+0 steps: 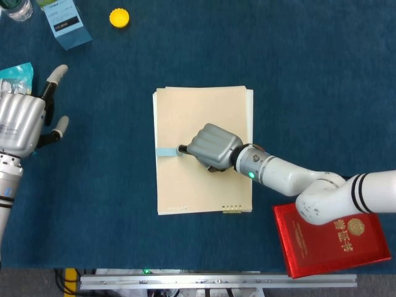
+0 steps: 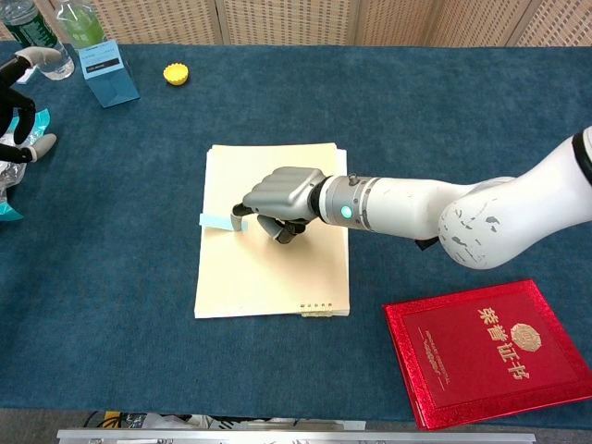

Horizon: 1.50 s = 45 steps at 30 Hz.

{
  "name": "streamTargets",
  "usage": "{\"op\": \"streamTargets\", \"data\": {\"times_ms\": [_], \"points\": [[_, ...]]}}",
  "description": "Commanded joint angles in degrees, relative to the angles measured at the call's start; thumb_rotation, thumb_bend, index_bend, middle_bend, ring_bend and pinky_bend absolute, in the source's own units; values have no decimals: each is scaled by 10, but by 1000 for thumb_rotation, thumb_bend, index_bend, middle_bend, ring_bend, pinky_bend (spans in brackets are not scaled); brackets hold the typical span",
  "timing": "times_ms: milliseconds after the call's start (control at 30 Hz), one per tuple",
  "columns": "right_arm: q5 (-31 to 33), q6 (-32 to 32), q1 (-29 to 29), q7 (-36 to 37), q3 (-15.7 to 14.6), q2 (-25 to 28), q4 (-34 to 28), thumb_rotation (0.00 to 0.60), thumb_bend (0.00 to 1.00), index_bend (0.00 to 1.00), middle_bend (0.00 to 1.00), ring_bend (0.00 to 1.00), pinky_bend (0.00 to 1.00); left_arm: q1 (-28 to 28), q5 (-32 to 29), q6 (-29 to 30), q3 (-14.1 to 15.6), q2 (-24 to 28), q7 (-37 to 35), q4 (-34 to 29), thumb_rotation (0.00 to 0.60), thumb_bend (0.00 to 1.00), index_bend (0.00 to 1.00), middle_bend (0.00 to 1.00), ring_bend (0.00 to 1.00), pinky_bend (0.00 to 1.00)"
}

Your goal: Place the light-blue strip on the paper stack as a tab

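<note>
Blue table cloth (image 1: 309, 74): paper stack (image 1: 204, 117) centred; light-blue strip (image 1: 164, 152) flat at its left edge, pressed down by right hand (image 1: 209, 146); release pending; left hand (image 1: 25, 120) spread, holding nothing.

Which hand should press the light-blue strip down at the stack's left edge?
Right. The right hand already presses on the light-blue strip lying across the paper stack edge; the left hand is open, far off near the table's left side.
</note>
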Motion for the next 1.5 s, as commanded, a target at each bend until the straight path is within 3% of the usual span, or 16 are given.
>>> {"op": "streamTargets", "data": {"times_ms": [33,400,1133,1333,1500], "points": [[-4,3,-2,4,3,3,-3,600,1000,231,1000,1000,1000,0,0,-1,0,0,0,0,600,339,61,739,742,809],[9,-3,7,-4,4,-10,17,600,1000,231,1000,1000,1000,2,2,3,0,3,0,-2,600,338,61,739,742,809],[32,12,9,-25,-6,4,-3,600,1000,231,1000,1000,1000,8,7,11,2,7,-7,-4,600,339,61,739,742,809],[16,47,-8,-18,0,36,-43,600,1000,232,1000,1000,1000,8,10,14,1,7,-11,-2,600,339,61,737,742,809],[-7,115,-49,-10,-3,106,-111,600,1000,231,1000,1000,1000,9,13,18,0,11,-17,-1,600,338,61,722,736,809]]}}
